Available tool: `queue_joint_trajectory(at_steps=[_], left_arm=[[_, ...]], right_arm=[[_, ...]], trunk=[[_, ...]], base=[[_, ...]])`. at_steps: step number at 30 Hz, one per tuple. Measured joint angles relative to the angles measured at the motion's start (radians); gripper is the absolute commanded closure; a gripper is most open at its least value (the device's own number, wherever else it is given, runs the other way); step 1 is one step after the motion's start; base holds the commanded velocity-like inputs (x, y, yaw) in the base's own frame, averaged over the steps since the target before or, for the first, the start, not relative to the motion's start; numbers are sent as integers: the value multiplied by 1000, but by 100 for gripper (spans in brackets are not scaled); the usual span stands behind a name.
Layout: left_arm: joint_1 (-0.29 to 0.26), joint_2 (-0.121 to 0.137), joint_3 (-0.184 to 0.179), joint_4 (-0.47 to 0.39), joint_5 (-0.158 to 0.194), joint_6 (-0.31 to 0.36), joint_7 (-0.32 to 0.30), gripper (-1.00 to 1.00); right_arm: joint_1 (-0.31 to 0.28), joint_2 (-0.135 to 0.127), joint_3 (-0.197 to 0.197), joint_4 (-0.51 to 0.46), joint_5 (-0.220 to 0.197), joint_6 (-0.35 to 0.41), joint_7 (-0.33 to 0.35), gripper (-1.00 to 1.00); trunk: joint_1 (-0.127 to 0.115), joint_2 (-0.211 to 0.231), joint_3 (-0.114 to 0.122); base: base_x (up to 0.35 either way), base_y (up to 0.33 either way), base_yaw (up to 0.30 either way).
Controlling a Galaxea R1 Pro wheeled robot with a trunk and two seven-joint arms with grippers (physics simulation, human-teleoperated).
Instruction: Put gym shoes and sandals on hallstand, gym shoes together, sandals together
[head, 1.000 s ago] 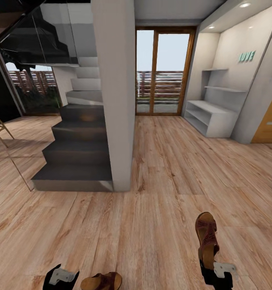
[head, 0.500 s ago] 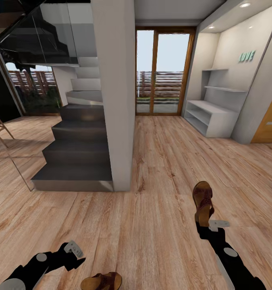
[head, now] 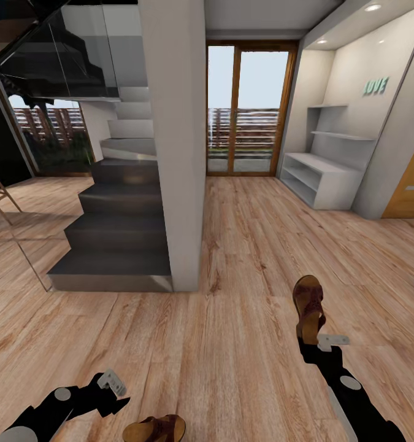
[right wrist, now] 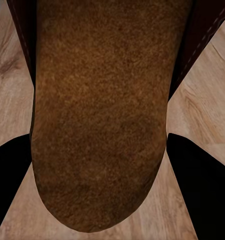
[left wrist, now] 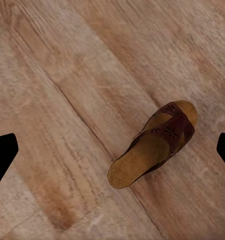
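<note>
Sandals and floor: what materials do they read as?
Sandals: dark brown leather-look straps with a cut-out pattern; the footbed is tan and matte, with a grainy suede- or cork-like texture, seen close on the held sandal. Corridor floor: light brown wood-grain planks with visible seams and low sheen, possibly laminate.

Teal raised letters (head: 376, 85) reading "LOVE" are mounted on the pale grey alcove wall (head: 354, 67) above two staggered shelves.

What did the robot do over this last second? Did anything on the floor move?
Both arms reached further out into the head view. The right gripper carried its sandal forward, tipping the toe away. The left gripper came out above the other sandal, which stayed on the floor. The hallstand looks unchanged.
</note>
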Motion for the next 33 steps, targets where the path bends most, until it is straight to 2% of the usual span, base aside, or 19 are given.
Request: queue_joint_trajectory(at_steps=[5,14,23,33], left_arm=[[0,1,1,-1,1,-1,-1,-100],[0,0,1,-1,1,-2,0,-100],[0,0,0,-1,1,-2,0,-100],[1,0,0,-1,1,-3,0,-100]], right_arm=[[0,1,0,0,-1,0,0,100],[0,1,0,2,0,0,0,100],[0,1,0,3,0,0,0,100],[0,1,0,2,0,0,0,100]], trunk=[[0,0,0],[0,0,0],[0,0,0],[0,0,0]], base=[[39,0,0],[229,0,0],[41,0,0],[154,0,0]])
